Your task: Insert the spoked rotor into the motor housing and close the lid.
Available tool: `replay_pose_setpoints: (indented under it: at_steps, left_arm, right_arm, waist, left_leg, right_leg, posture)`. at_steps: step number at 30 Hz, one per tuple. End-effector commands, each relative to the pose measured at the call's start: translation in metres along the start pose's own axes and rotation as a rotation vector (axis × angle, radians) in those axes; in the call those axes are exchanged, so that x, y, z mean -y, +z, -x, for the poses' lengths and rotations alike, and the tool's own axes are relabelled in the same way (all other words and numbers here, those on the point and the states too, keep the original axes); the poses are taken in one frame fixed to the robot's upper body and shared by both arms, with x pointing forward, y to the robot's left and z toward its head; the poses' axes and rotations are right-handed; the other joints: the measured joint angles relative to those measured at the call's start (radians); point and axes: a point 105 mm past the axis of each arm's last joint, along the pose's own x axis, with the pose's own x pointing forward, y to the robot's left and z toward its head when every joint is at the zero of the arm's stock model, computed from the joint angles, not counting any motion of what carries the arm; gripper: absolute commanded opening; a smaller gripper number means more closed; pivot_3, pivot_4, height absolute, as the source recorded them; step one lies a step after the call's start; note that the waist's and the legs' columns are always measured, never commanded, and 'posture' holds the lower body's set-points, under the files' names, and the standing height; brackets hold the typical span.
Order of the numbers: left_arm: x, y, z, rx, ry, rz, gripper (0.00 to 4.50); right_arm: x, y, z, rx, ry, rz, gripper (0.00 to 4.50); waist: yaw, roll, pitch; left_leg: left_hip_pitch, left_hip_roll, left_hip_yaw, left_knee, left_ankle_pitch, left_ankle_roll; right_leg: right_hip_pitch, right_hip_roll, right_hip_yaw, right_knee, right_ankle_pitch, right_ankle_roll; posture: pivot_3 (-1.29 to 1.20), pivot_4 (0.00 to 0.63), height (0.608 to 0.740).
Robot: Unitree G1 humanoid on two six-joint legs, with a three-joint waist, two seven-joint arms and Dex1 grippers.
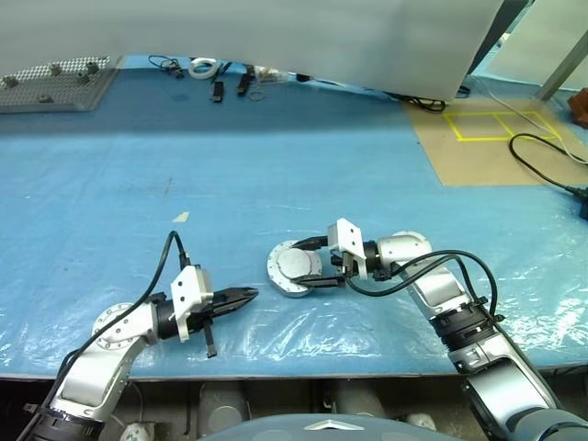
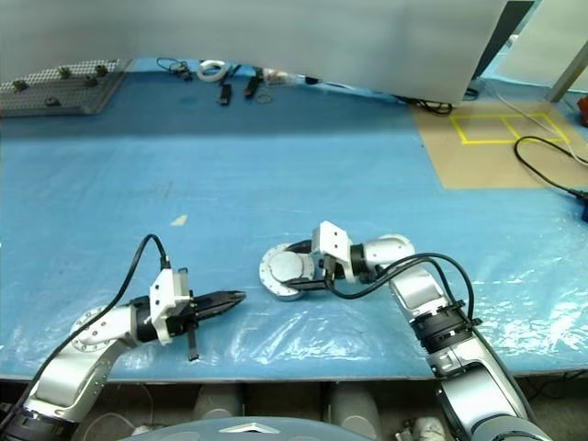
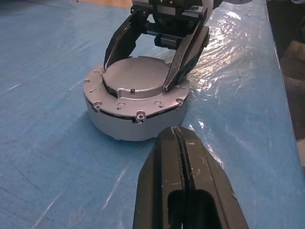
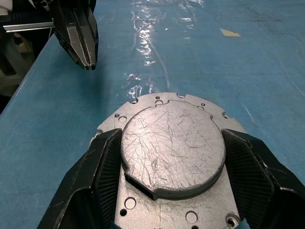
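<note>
Between the right gripper's (image 1: pixel 317 268) spread fingers the lid (image 3: pixel 135 77) sits closed on the housing (image 3: pixel 128 121), rotor unseen, task seemingly finished; left gripper (image 1: pixel 250 294) shut nearby, empty.

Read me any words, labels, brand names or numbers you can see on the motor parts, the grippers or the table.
None can be read. The lid shows only scratches, and the motor housing only screw holes.
The yellow floor marking is plain tape lines, with no lettering.
The small items at the table's far edge are too small to read.
</note>
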Motion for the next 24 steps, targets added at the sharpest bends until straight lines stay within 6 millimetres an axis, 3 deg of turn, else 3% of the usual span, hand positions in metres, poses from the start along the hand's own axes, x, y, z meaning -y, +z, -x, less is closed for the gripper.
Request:
replay_pose_setpoints:
  at_steps: [1,6,21,24]
  left_arm:
    - [0.002,0.006,-0.002,0.019,-0.008,-0.022,0.00]
    - [0.000,0.006,-0.002,0.021,-0.005,-0.025,0.00]
    - [-0.002,0.007,-0.004,0.025,-0.008,-0.029,0.00]
    - [-0.002,0.006,-0.004,0.025,-0.009,-0.029,0.00]
  right_arm:
    - [-0.009,-0.026,-0.002,-0.101,0.018,-0.046,2.94]
    - [-0.008,-0.036,0.001,-0.139,0.009,-0.074,2.94]
    - [0.000,-0.031,-0.001,-0.138,-0.033,-0.209,2.94]
    - [-0.001,-0.035,-0.001,-0.178,-0.023,-0.147,2.94]
  waist:
    - [0.000,0.000,-0.002]
    - [0.000,0.000,-0.004]
    - [0.001,0.000,-0.009]
    - [0.001,0.000,-0.009]
  left_leg:
    - [0.000,0.000,0.000,0.000,0.000,0.001]
    - [0.000,0.000,0.000,0.000,-0.001,0.002]
    - [0.004,0.000,0.000,0.000,-0.002,0.003]
    - [0.004,0.000,0.000,-0.001,-0.002,0.003]
  right_leg:
    - [0.000,0.000,0.000,0.000,0.000,0.000]
    - [0.000,0.000,0.000,0.000,0.000,0.000]
    - [0.004,0.000,0.000,0.000,0.000,0.000]
    - [0.003,0.000,0.000,0.000,0.000,0.000]
  posture:
    - [0.00,0.150,0.740]
    - [0.00,0.150,0.740]
    - [0.00,0.150,0.740]
    - [0.00,0.150,0.740]
